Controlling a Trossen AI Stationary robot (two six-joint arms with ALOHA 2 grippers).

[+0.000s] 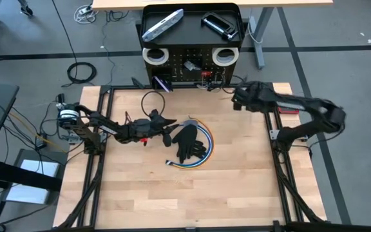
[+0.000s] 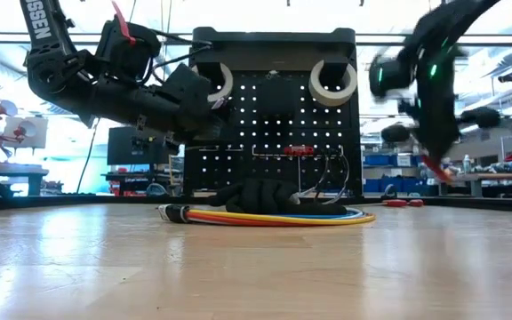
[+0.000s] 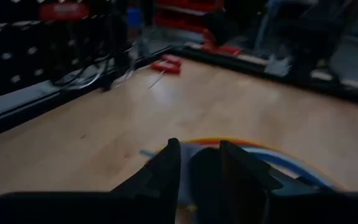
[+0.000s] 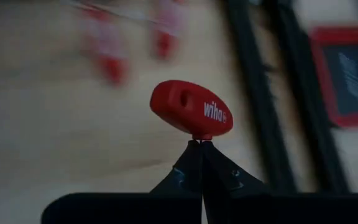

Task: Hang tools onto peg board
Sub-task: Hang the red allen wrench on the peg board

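Left hand (image 1: 161,124) hovers near the middle of the table (image 1: 237,187), grip undeterminable. Peg board (image 1: 192,67) stands at twelve. Right hand (image 4: 199,144), near one o'clock, pinches the red T-handled tool (image 4: 191,107) by its thin shaft; it could pivot or slip before hanging.

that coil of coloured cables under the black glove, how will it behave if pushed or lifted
The coloured cable coil lies flat in loose loops, so it probably flops and sags when lifted. A push likely slides it, dragging along the black glove resting on it.
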